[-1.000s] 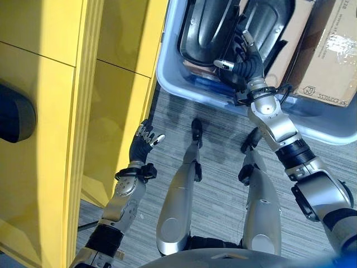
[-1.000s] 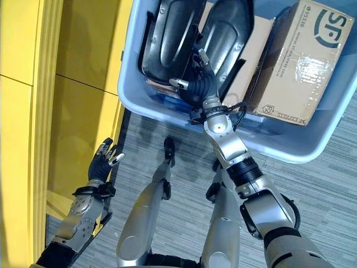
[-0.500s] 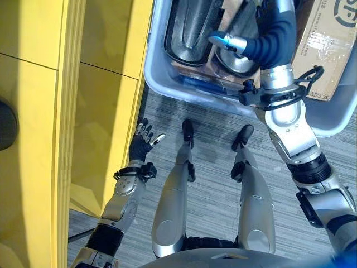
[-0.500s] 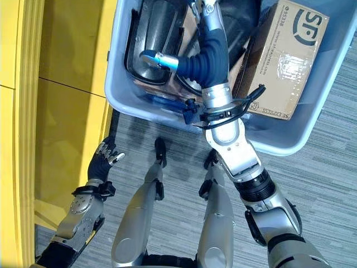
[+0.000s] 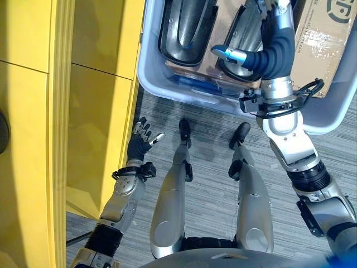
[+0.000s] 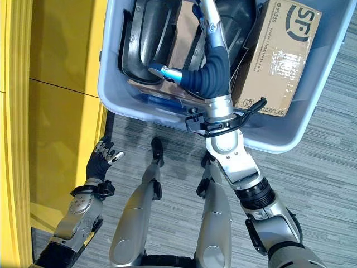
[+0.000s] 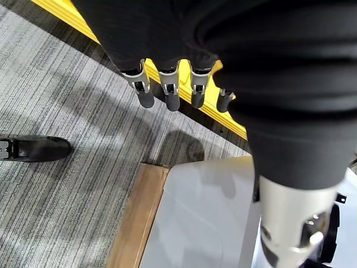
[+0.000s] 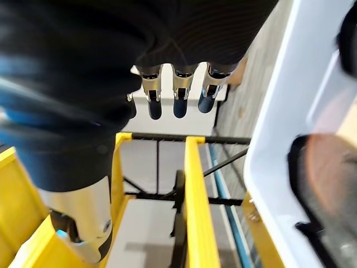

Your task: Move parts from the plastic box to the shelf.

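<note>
A blue-grey plastic box (image 5: 184, 95) sits on the floor ahead of me. Two dark moulded parts lie in it, one on the left (image 5: 187, 28) and one on the right (image 5: 245, 33). My right hand (image 6: 209, 78) reaches over the near rim and lies above the right-hand part (image 6: 234, 17), open, its fingers (image 8: 175, 103) straight with nothing in them. I cannot tell whether it touches the part. The left hand (image 5: 139, 146) hangs open low beside the yellow shelf (image 5: 83, 84), its fingers (image 7: 167, 95) straight and empty.
A taped cardboard box (image 6: 276, 56) stands in the right part of the plastic box, and flat brown cardboard lies under the parts. The yellow shelf (image 6: 56, 84) forms a wall along my left. Grey striped carpet (image 5: 212, 184) covers the floor between shelf and box.
The right hand has stretched from the box's near edge further in over the parts, its fingers still open. The camera has shifted a little. The left hand has stayed put.
</note>
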Motion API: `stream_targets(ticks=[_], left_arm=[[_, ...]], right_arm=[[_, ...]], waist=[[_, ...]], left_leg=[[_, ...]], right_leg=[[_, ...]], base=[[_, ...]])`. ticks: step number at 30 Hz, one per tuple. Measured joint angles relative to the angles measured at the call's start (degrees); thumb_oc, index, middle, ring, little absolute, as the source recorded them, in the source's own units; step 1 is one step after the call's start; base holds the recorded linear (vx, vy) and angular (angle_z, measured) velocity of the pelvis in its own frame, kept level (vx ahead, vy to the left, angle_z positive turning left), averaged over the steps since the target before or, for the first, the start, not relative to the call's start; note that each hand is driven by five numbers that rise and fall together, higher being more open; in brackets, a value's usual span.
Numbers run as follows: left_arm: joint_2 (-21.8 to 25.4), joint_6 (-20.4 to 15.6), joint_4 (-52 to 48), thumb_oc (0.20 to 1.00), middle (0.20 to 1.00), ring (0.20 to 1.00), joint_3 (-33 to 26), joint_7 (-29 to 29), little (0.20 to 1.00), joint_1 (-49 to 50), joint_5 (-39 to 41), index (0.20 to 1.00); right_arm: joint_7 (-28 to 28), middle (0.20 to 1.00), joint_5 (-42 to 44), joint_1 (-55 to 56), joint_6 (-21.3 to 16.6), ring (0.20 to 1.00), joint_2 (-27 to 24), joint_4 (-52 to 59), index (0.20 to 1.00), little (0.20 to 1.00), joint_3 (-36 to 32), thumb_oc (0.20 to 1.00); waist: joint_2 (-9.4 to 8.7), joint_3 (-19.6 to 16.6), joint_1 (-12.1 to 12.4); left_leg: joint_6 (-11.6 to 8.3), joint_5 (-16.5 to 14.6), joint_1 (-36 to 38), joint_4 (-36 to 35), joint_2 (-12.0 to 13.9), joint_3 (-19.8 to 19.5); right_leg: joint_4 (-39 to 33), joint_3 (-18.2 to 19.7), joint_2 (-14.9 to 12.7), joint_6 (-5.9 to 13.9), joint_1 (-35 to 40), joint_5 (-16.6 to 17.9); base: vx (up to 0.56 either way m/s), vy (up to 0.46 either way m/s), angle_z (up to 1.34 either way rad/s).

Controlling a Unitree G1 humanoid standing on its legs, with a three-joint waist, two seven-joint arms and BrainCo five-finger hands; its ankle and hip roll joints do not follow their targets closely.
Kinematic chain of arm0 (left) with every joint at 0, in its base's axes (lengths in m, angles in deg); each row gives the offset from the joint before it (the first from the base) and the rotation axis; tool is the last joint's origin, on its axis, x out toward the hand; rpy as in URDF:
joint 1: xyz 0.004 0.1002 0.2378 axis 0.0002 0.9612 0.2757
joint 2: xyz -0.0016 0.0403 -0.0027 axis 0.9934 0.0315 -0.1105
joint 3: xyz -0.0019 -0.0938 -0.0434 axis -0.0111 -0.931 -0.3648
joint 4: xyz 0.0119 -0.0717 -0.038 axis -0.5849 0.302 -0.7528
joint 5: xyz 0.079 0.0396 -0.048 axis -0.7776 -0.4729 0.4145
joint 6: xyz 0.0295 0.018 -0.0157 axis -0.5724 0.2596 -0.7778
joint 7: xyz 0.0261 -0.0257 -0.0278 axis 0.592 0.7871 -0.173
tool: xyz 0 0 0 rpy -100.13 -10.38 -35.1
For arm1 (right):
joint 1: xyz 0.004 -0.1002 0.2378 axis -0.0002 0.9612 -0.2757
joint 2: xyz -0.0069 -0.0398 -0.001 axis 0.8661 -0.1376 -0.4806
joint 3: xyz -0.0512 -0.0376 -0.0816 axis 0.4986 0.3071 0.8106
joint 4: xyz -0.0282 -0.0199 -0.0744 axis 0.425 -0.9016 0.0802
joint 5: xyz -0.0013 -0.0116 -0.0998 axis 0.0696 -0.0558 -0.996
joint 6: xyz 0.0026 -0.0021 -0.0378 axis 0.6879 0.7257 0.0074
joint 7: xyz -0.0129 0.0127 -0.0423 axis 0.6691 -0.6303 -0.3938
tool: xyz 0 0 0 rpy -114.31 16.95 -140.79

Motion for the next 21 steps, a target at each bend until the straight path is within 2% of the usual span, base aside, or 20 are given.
stream_targets(ticks=[14, 21], left_arm=[[-0.05, -0.01, 0.01, 1.000, 1.000, 1.000, 0.49, 1.42, 1.000, 0.00, -0.65, 1.000], [-0.39, -0.01, 0.02, 1.000, 1.000, 1.000, 1.17, 2.25, 1.000, 0.00, -0.77, 1.000]], right_arm=[[-6.47, 1.000, -2.23, 6.65, 0.02, 1.000, 2.75, -0.70, 1.000, 1.000, -3.77, 1.000], [-6.97, 1.000, -2.21, 13.59, 0.03, 1.000, 4.42, -0.66, 1.000, 1.000, -3.24, 1.000]], waist=[[-0.04, 0.01, -1.46], [-0.23, 0.04, -1.77]], left_leg=[[0.00, -0.01, -0.34, 0.02, 0.15, 0.12], [0.02, -0.06, -0.41, 0.00, 0.16, 0.19]], right_leg=[[-0.41, 0.11, 0.30, -0.10, -0.18, 0.13], [-0.60, 0.12, 0.51, -0.09, -0.20, 0.16]], base=[[0.00, 0.000, 0.00], [0.00, 0.000, 0.00]])
